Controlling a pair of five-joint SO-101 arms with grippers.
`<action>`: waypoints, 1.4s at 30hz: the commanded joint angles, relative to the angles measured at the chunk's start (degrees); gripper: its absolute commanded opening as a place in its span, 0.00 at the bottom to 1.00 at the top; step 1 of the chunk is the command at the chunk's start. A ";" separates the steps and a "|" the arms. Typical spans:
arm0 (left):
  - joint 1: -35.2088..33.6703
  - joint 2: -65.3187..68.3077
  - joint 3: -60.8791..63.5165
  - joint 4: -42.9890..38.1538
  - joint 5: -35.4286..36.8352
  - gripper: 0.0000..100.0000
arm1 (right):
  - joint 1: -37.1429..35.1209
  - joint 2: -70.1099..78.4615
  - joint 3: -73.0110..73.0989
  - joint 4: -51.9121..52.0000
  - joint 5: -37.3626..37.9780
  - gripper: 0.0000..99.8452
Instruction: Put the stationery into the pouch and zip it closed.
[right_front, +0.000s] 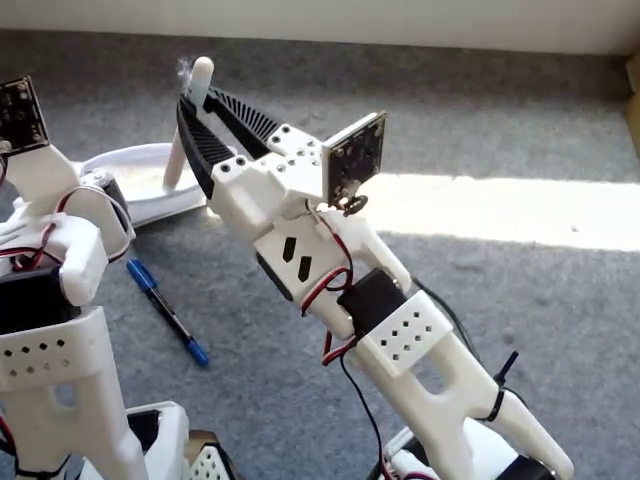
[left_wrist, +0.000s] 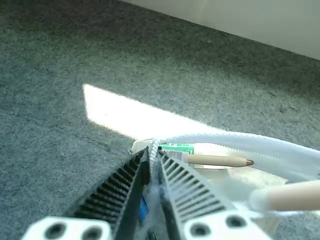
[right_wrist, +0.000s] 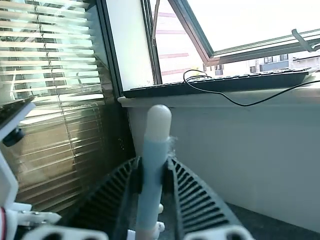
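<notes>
Holding a white pen (right_wrist: 156, 145) upright, the right pincer (right_wrist: 154, 165) is clenching it just above one end of the pouch (right_front: 150, 170), whose mouth is gaping. One pencil (left_wrist: 220, 160) is already lying inside. A blue pen (right_front: 165, 312) is waiting on the surface (right_front: 500, 120), apart from the pouch, and the zipping is not yet done. The left pincer (left_wrist: 152, 150) appears to be pinching the pouch's rim, though its own tips are partly hiding the contact.

Grey fuzzy carpet (right_front: 520, 110), bright sun patch (right_front: 500, 212) across it. White wall (right_front: 400, 18) behind. Blinds (right_wrist: 50, 90) beside open window (right_wrist: 240, 25). Black keyboard (right_wrist: 215, 83) on sill (right_wrist: 165, 99), thin black cable (right_wrist: 245, 105) hanging over edge. Buildings (right_wrist: 280, 61) outside.
</notes>
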 joint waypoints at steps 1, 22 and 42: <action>-0.48 0.13 -0.22 -0.79 -0.44 0.02 | -0.13 -0.13 -0.75 0.22 0.79 0.00; -0.48 0.13 -0.04 -0.79 -0.44 0.02 | 2.15 8.57 -4.44 0.22 0.79 0.00; -0.48 0.13 -0.04 -0.79 -0.44 0.02 | -2.24 9.19 -10.95 21.23 8.88 0.01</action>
